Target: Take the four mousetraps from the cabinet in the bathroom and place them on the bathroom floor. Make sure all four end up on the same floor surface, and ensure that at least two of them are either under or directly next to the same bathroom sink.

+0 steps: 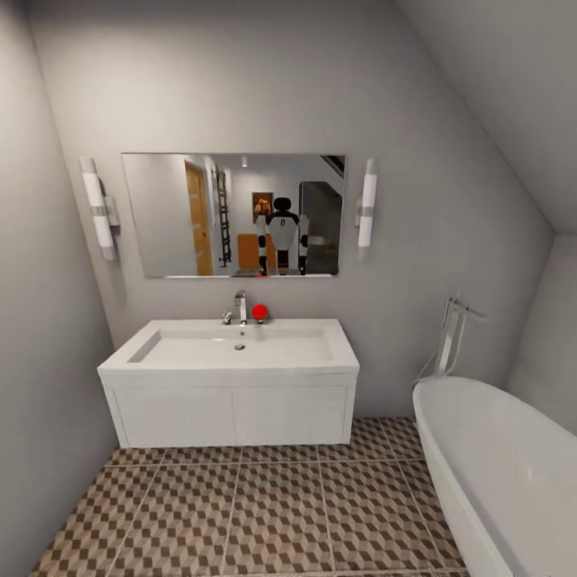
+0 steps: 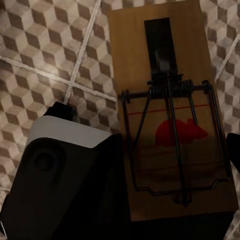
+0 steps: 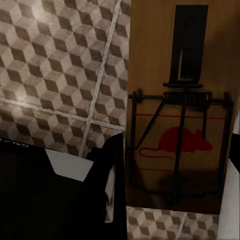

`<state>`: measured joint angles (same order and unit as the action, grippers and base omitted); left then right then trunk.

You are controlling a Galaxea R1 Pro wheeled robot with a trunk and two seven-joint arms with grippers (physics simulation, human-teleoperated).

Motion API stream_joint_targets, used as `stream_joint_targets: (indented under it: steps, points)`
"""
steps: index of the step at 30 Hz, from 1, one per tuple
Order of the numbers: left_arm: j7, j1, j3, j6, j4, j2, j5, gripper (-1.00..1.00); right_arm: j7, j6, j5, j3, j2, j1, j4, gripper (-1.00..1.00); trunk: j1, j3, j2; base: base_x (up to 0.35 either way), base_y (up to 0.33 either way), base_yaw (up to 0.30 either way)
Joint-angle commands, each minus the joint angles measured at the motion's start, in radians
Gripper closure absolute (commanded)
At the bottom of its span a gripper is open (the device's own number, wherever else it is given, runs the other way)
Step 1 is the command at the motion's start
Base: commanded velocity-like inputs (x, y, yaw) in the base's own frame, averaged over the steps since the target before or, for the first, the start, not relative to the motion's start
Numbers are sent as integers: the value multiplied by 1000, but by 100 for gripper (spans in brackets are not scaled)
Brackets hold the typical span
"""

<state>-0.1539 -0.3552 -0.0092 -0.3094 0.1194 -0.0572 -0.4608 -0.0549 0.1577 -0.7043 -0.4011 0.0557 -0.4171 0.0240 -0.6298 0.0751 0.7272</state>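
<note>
In the left wrist view my left gripper (image 2: 172, 150) is shut on a mousetrap (image 2: 150, 60), a tan board with a dark wire spring and a red mouse print. It hangs above the cube-patterned bathroom floor (image 2: 45, 50). My right gripper (image 3: 172, 165) is shut on a second mousetrap (image 3: 150, 50) in the same way, over the floor (image 3: 50, 50). Straight ahead in the head view stands the sink (image 1: 232, 349), a long white basin with a chrome tap (image 1: 241, 306) on a white cupboard base. Tiled floor (image 1: 280, 513) stretches in front of it. The cabinet under the basin is in view.
A white bathtub (image 1: 497, 465) fills the right side, its rim close to the sink's right end. A grey wall closes the left side. Above the sink a mirror (image 1: 232, 215) reflects my body. A small red ball (image 1: 260, 312) sits by the tap.
</note>
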Motion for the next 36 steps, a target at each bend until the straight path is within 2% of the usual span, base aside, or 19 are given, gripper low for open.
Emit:
stream_joint_targets:
  steps: [1,3,7,11,21,26,36]
  points:
    - [-8,-1,-2,-11,3,-1,-4,100,-4,10,4,-8,1,-5,2,100,-4,7,9,0,0,4]
    - [-10,-3,-2,-35,3,-2,0,100,-5,45,33,-8,3,-22,2,100,-12,16,23,0,0,23]
    - [-13,-25,-2,-97,3,-3,4,100,-6,125,59,-7,5,-68,2,100,-27,35,51,0,0,58]
    - [-13,-63,-2,-119,3,-5,9,100,-6,153,64,-8,6,-96,1,100,-43,54,79,0,0,82]
    - [-13,-139,-3,-199,2,-25,49,100,-5,162,67,-8,19,-136,1,100,-81,101,149,0,0,88]
    - [-14,-167,-3,-209,2,-38,53,100,-6,163,68,-8,23,-143,-3,100,-100,124,184,0,0,91]
    - [-15,-227,-3,-218,2,-69,56,100,-5,164,69,-9,25,-164,-73,100,-138,171,254,0,0,92]
